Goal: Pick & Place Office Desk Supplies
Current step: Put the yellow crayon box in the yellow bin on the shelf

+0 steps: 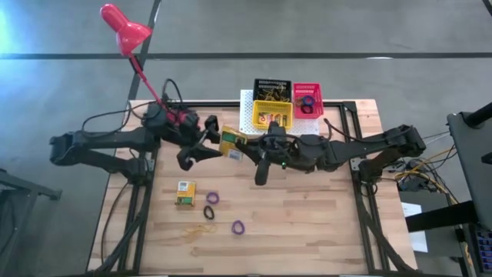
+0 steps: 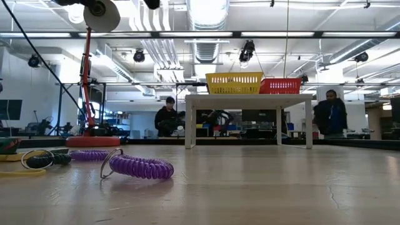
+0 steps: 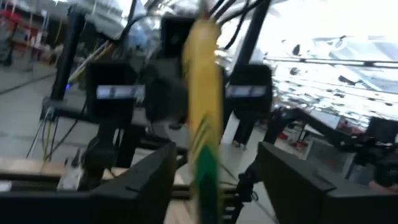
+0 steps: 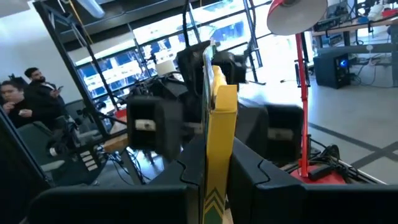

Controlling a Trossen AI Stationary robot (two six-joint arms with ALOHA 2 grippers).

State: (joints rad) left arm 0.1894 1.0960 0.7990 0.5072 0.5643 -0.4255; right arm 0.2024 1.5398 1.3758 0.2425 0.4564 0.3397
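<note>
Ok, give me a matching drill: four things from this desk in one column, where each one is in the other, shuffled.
1 red tray
2 front purple ring
3 right claw
4 red lamp

a shut on a card box
b at the far left corner of the tabletop
c on the white stand
d flat on the tabletop

Pairs: 1-c; 2-d; 3-a; 4-b

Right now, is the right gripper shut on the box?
Yes: the right gripper is shut on the yellow-green box, fingers against both faces.
</note>
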